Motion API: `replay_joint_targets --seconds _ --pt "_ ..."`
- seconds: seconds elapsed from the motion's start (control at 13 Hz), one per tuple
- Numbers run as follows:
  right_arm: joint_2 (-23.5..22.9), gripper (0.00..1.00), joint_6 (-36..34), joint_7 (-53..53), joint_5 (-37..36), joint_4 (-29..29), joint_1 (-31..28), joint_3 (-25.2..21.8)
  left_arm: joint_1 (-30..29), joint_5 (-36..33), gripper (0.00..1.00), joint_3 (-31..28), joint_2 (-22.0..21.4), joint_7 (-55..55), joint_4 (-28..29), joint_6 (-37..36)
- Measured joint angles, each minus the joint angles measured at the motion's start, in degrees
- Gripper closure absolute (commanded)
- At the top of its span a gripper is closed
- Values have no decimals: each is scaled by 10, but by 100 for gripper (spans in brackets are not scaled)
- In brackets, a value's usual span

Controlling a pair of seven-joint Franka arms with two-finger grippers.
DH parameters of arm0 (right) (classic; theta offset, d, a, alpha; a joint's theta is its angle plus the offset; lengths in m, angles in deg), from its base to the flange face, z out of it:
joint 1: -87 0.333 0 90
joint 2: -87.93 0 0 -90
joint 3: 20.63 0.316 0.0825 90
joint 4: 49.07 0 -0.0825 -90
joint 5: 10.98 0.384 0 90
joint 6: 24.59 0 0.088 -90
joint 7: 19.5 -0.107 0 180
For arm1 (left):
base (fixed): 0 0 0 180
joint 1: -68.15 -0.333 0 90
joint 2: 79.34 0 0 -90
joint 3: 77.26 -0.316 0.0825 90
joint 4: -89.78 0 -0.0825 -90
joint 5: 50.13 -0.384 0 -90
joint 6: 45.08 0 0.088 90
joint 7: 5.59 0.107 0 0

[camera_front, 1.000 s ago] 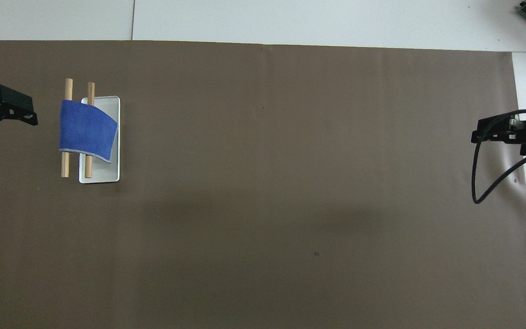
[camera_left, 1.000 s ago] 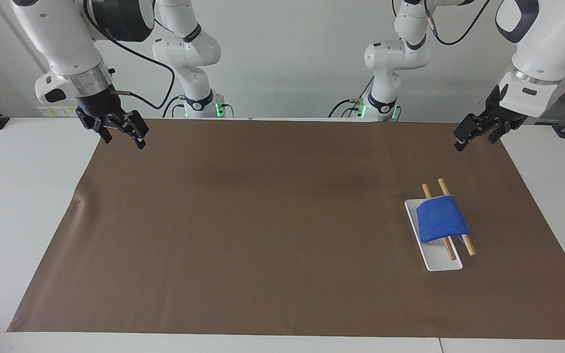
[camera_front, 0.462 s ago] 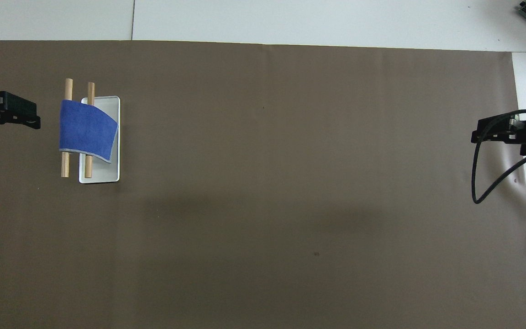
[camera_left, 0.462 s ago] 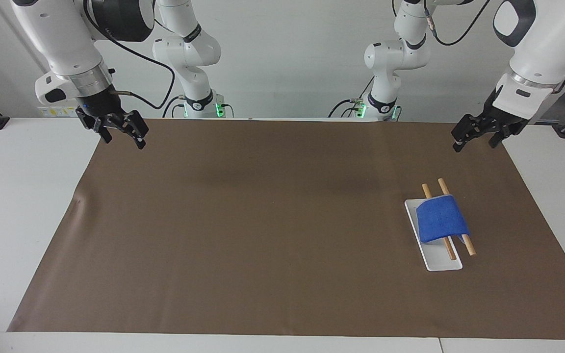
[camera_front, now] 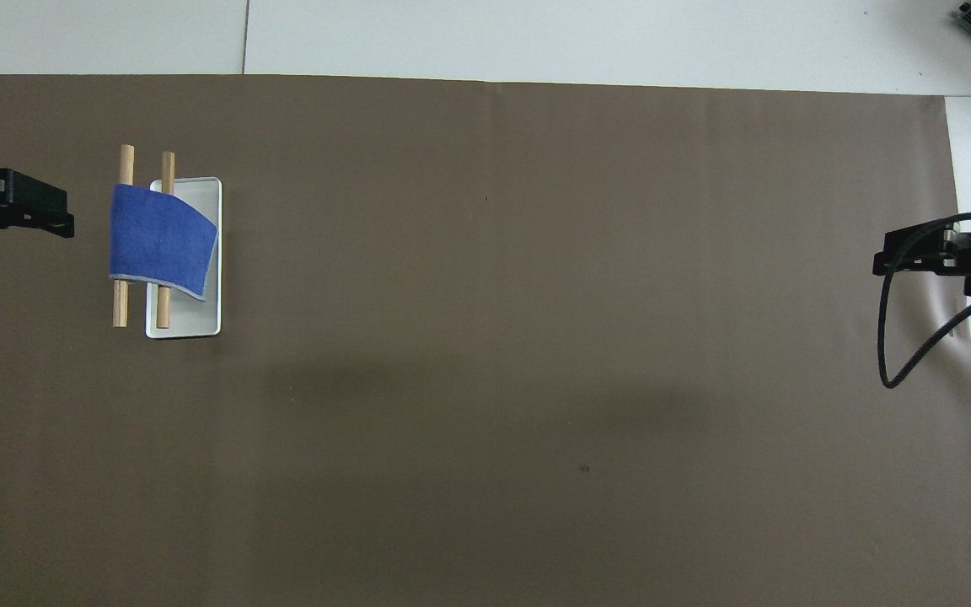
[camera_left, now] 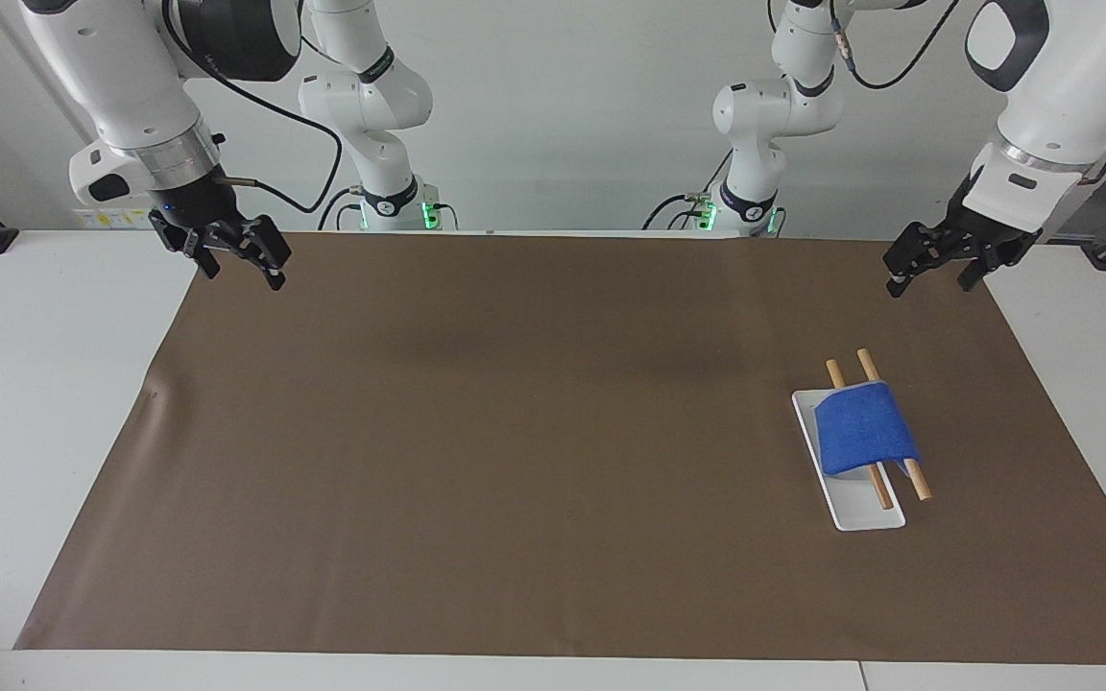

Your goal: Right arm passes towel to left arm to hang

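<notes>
Towel (camera_left: pixel 864 428): draped over two wooden rods (camera_left: pixel 916 479) on a white tray (camera_left: pixel 862 516), lower right of the facing view (task appears complete).
Left gripper (camera_left: pixel 932 265): hangs over the mat's (camera_left: pixel 515 461) upper-right corner, well apart from the towel; jaws spread, holding nothing.
Right gripper (camera_left: pixel 231 257): hangs over the mat's upper-left corner; jaws spread, empty.
Bench (camera_left: pixel 35 384): white, mat-covered.
Step in hand: judged as retreat to rest. Keep both arms high and clear of the rods, so the drape is not disturbed.

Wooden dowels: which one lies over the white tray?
The wooden dowel toward the right arm's end is over the white rectangular tray; the other dowel is outside it.
</notes>
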Motion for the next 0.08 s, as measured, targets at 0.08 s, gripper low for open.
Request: replay_joint_targets --seconds 0.08 --pt "0 0 0 15 0 0 0 0 0 0 0 0 0 0 0 0"
